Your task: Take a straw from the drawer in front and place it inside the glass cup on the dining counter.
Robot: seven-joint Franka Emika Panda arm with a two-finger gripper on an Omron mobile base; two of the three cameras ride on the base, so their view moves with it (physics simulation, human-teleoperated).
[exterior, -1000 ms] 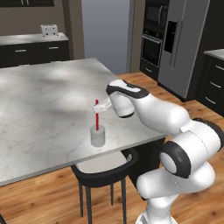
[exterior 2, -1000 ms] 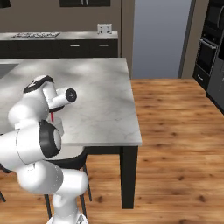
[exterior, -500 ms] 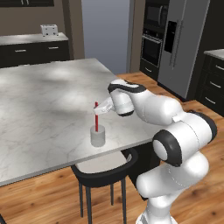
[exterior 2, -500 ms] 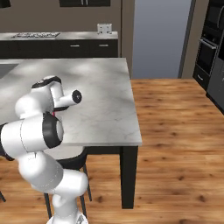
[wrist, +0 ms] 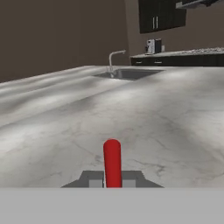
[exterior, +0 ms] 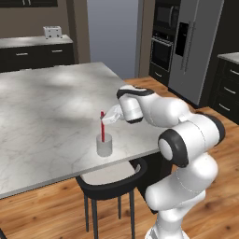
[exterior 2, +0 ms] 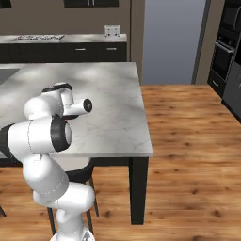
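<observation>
The red straw (exterior: 102, 127) stands upright with its lower end inside the glass cup (exterior: 104, 146), near the front edge of the dining counter (exterior: 46, 107). My gripper (exterior: 106, 120) is shut on the straw's upper part, coming in from the right. In the hand view the straw (wrist: 112, 156) rises between my gripper's (wrist: 112, 180) dark fingertips (wrist: 93, 180), with the counter (wrist: 166, 122) stretching ahead. The cup is hidden below the hand view's edge. In the right base view my own arm hides the cup and the straw. The drawer is out of view.
A black round stool (exterior: 109, 179) is tucked under the counter's front edge, just below the cup. A sink with a faucet (wrist: 114, 59) lies at the counter's far side. A fridge (exterior: 193, 51) and ovens stand at the right, on wood floor.
The gripper and straw have stayed almost in place over the cup, the straw perhaps slightly lower. The arm's elbow has swung up.
</observation>
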